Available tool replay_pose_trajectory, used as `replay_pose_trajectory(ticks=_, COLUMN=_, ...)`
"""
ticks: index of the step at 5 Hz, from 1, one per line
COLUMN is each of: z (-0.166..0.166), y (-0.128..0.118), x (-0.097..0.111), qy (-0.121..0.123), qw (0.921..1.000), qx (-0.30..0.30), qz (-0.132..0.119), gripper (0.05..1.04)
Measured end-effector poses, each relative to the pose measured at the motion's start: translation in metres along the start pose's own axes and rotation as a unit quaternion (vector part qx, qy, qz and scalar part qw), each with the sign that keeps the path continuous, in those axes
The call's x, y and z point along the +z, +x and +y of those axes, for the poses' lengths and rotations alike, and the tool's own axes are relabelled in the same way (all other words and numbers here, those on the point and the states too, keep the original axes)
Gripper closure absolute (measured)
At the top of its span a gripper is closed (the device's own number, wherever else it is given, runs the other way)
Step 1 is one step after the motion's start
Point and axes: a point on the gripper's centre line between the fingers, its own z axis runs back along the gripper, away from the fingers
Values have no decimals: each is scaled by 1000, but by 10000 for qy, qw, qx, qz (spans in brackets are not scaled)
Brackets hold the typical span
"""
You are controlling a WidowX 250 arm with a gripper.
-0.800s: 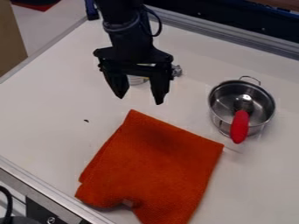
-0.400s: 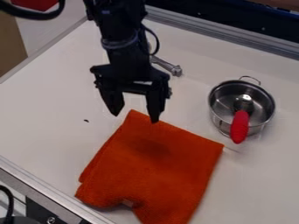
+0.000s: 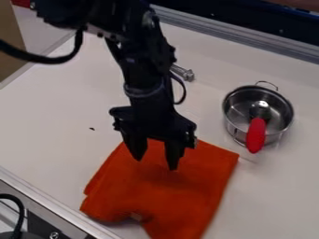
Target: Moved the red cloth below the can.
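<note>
The black gripper (image 3: 155, 165) hangs over the upper part of the cloth, its two fingers apart with nothing seen between them. Orange-red, the cloth (image 3: 163, 196) lies spread on the white table's lower middle, its upper edge partly hidden behind the gripper. Whether the fingertips touch the fabric I cannot tell. No can is recognisable; the arm covers part of the table behind it.
A steel pot (image 3: 234, 112) stands at the right, holding a spoon with a red handle (image 3: 255, 135). Behind the arm lies a small metal object (image 3: 183, 73). Metal rails edge the white table (image 3: 56, 121).
The gripper has come down and toward the cloth, from behind its upper corner to over its upper part. The cloth and pot have stayed in place.
</note>
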Motion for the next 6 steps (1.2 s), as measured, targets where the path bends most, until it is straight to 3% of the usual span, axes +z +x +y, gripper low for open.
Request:
replay_pose_trajectory(ticks=1, z=-10, y=-5, x=-14, qy=174, qw=9998, qx=-22, qz=80, gripper=698)
replay_pose_trajectory(ticks=2, z=-13, y=-7, x=-21, qy=160, qw=9998, qx=38, qz=126, gripper=919)
replay_pose_trajectory(ticks=3, z=-11, y=-8, x=-25, qy=140, qw=9996, qx=37, qz=227, gripper=1029)
replay_pose_trajectory(ticks=5, z=7, y=5, x=-29, qy=114, qw=9996, qx=127, qz=205, gripper=1031)
replay_pose_trajectory(ticks=6, z=29, y=11, x=-28, qy=335, qw=9994, qx=33, qz=64, gripper=1031)
